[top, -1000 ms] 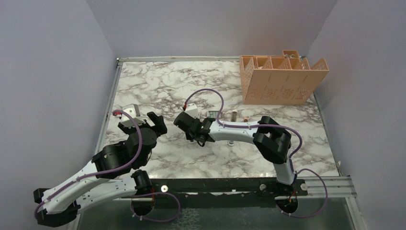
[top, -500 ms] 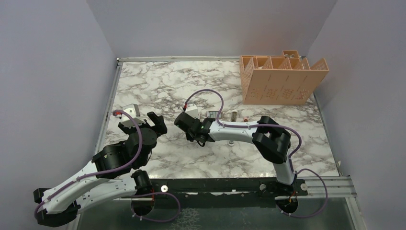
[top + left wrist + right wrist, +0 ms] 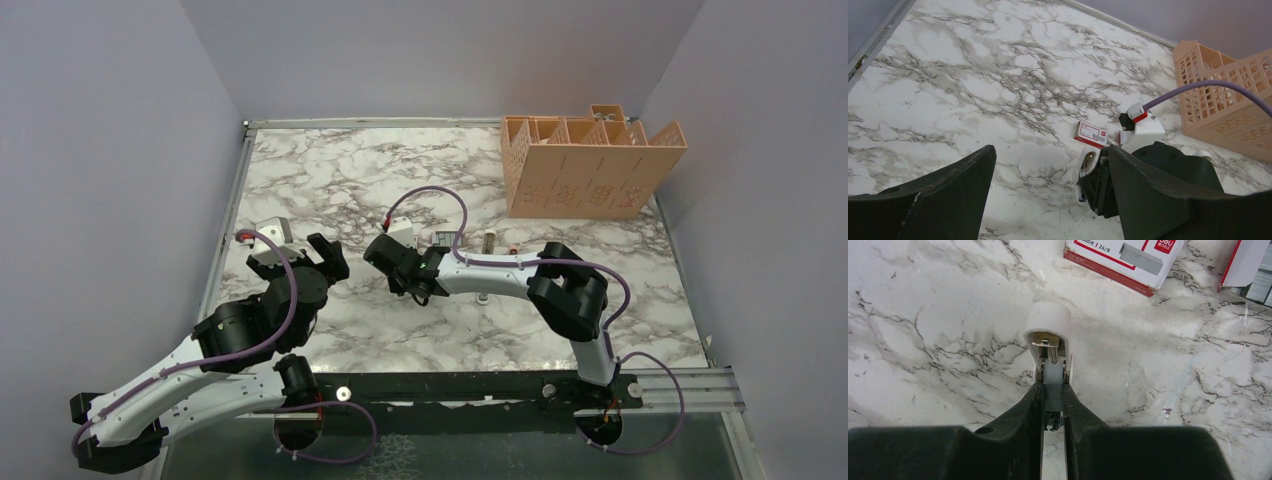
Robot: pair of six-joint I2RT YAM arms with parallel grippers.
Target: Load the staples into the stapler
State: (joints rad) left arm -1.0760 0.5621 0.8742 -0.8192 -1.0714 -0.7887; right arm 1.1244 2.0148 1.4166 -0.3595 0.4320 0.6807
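Observation:
The white stapler (image 3: 1048, 322) lies open on the marble table, its metal channel facing up; it also shows in the left wrist view (image 3: 1087, 162). My right gripper (image 3: 1053, 387) is shut on a grey strip of staples (image 3: 1053, 375) that sits in the channel. From above, the right gripper (image 3: 388, 252) hides the stapler. The red-and-white staple box (image 3: 1120, 257) lies just beyond the stapler, with the tray of more staples (image 3: 1260, 282) to its right. My left gripper (image 3: 300, 255) is open and empty, left of the stapler.
A peach slotted organizer (image 3: 590, 165) stands at the back right. A few small items (image 3: 490, 242) lie on the table just right of the staple box (image 3: 441, 238). A metal rail (image 3: 225, 230) runs along the table's left edge.
My right gripper has stayed still over the stapler. The left arm has not moved.

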